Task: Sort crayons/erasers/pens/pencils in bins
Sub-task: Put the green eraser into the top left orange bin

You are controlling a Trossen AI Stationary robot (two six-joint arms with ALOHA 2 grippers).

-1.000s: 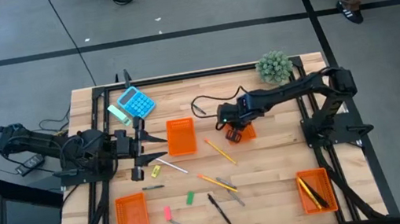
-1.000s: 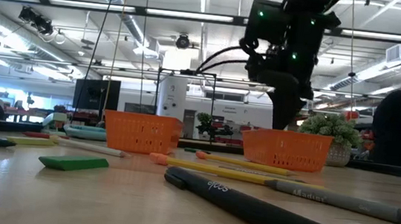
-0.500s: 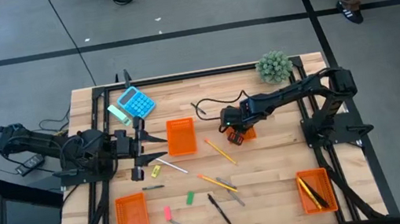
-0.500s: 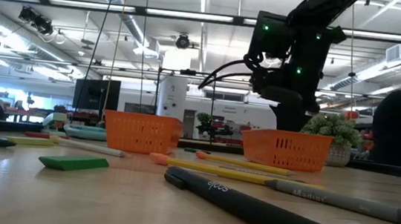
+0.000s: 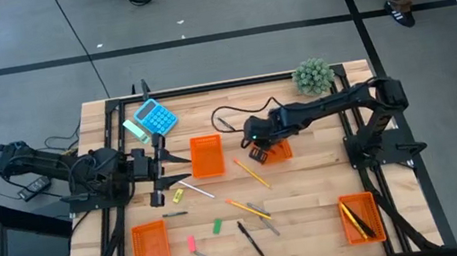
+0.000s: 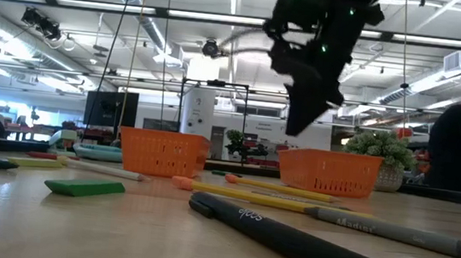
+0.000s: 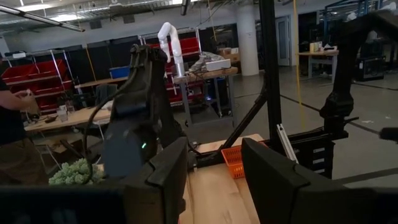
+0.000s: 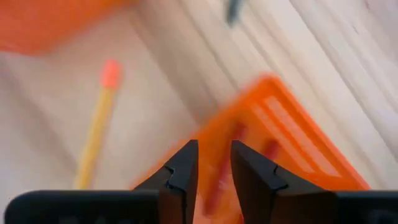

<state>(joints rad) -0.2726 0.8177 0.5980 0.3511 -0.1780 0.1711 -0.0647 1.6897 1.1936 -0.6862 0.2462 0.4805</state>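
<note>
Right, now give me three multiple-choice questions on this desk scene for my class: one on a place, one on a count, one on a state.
1. Where does the blue calculator lie? A on the table; B inside a bin; C on the floor.
2. How many orange bins are there? A two; B four; C six.
3. How is the left claw? A open and empty; B shut on a pencil; C shut on an eraser.
Answers: 1 A, it lies on bare wood; 2 B, two sit mid-table and two nearer the corners; 3 A, its fingers stand apart with nothing between them.
</note>
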